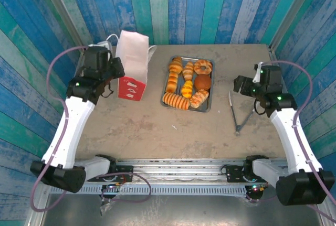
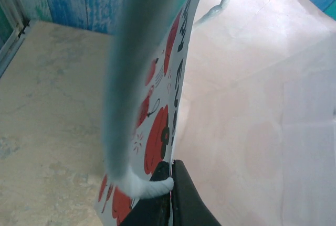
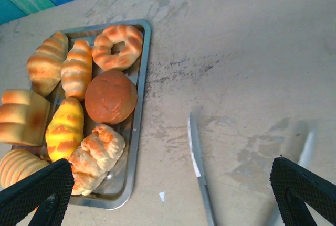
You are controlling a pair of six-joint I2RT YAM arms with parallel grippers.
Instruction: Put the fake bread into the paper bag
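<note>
Right of centre on the table, metal tongs (image 3: 197, 160), just beside a grey tray (image 3: 114, 190). In that tray at mid-frame, the fake bread (image 1: 188, 83): golden croissants, ridged loaves, a ring doughnut, a dark round bun. Further left, standing, the paper bag (image 1: 131, 66), white over a red panel. Left gripper (image 2: 170, 176) pinched on the bag's edge beside a cord handle. Right gripper (image 3: 169, 184) spread wide above the tongs.

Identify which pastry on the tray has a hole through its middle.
The ring doughnut at the tray's far right corner; all other pieces are solid.
</note>
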